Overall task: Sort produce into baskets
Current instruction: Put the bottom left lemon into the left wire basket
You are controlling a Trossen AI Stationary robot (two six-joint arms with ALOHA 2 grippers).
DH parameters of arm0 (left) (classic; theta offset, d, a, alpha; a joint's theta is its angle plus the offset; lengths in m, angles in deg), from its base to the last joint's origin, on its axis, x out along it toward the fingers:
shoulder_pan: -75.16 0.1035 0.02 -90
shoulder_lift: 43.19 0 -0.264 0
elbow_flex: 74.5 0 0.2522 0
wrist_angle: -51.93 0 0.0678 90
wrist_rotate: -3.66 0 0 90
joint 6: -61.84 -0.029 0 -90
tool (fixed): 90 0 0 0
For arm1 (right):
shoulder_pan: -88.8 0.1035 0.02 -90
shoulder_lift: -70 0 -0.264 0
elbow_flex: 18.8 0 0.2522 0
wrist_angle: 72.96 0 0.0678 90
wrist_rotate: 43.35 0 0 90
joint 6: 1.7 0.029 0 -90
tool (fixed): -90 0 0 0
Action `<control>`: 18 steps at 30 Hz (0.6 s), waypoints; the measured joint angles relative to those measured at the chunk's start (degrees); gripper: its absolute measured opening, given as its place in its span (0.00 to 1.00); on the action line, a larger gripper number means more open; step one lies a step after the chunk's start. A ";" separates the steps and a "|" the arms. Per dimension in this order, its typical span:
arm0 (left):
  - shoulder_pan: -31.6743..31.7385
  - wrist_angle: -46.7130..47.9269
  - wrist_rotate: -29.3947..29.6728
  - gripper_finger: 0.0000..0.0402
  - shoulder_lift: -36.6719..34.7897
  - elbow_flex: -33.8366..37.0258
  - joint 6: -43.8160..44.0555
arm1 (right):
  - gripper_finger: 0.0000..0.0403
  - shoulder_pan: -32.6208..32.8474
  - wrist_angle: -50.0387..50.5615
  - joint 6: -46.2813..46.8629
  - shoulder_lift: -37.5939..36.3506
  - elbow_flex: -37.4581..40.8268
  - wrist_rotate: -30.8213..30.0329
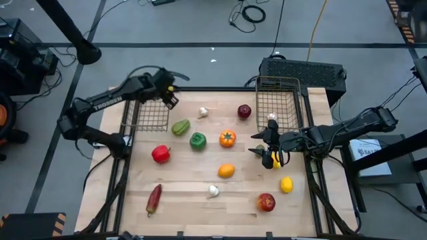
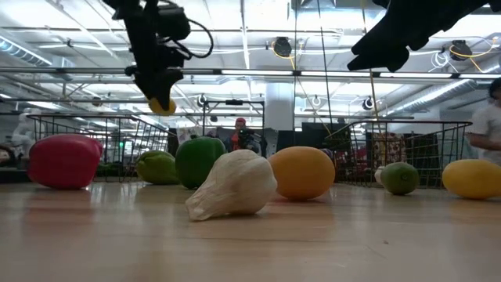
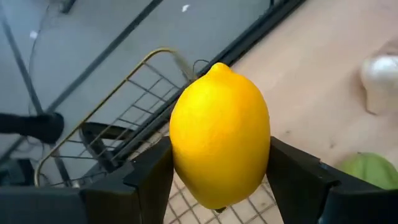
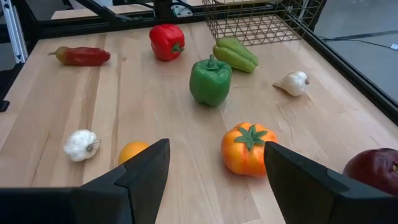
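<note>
Left gripper [image 1: 169,93] fingers sit partway open, clamped on a lemon [image 3: 221,134], held high over the left basket's [image 1: 143,124] far corner, right at the table [image 1: 193,207] edge. If I release here, I reckon it clips the rim and rolls off. Clear room lies inward over the mesh. Right gripper [image 4: 214,168], well right of that basket, hangs open and empty.

Two baskets [image 1: 148,113] [image 1: 277,101] flank the table's far edge — produce [image 1: 227,139] lies scattered between and nearer.
</note>
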 joint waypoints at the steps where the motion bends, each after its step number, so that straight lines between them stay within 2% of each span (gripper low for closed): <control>1: 1.38 -0.59 -0.50 0.58 0.00 0.00 0.03 | 0.62 0.00 -0.01 0.00 0.00 0.00 0.00; 9: 6.59 -3.16 -0.88 0.58 0.86 0.00 -1.14 | 0.62 0.00 0.01 0.00 -0.02 0.00 0.00; 18: 7.05 -3.67 -1.18 0.58 7.47 0.00 -1.24 | 0.62 0.00 0.01 0.54 -0.02 0.00 0.00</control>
